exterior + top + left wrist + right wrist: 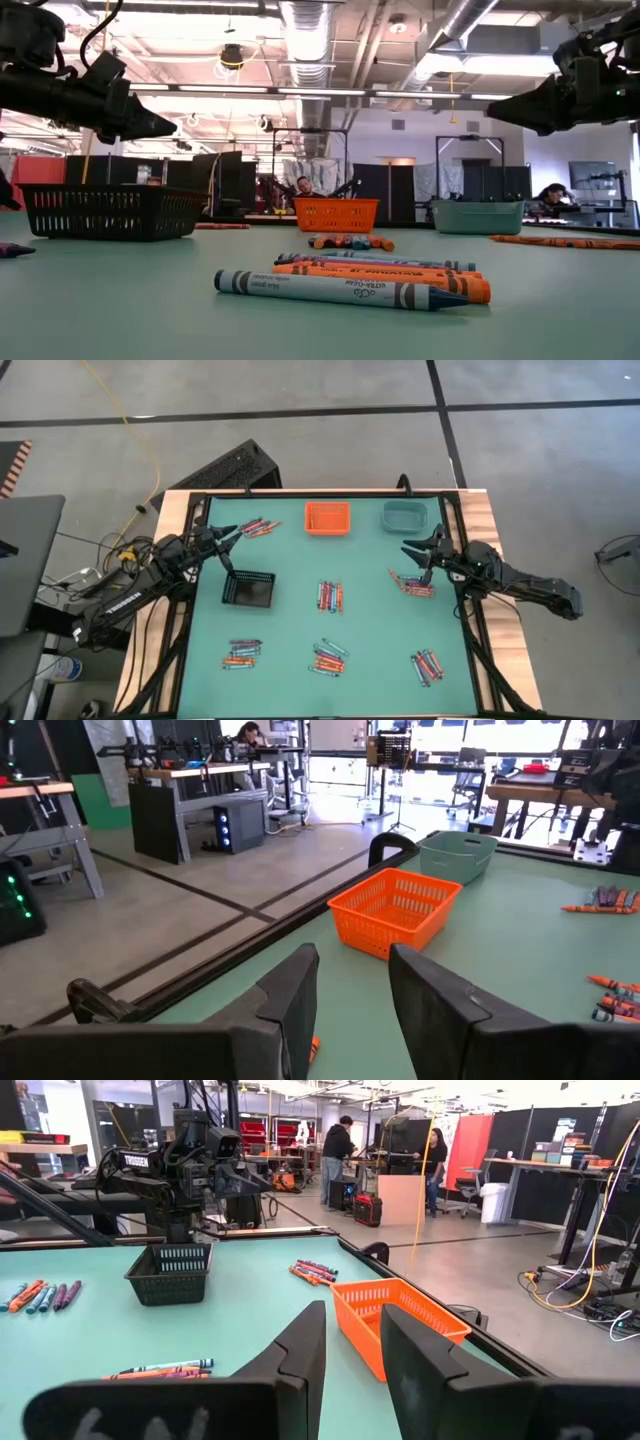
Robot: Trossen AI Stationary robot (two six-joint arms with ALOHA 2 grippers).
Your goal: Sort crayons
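While the crayons (330, 596) lie in scattered clusters across the green table (290, 635), the left gripper (232, 540) and right gripper (417, 550) hover at opposite sides, parted, holding nothing.

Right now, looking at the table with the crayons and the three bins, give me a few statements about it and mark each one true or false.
1. The orange bin sits between the black bin and the teal bin along the far edge. False: the black bin stands nearer the middle, left of centre; only the orange and teal bins are at the far edge.
2. The crayons lie in several separate clusters on the green mat. True.
3. The left gripper holds a crayon. False: its fingers are open and empty.
4. The right gripper hovers near a crayon cluster. True.
5. The black bin is full of crayons. False: it looks empty.
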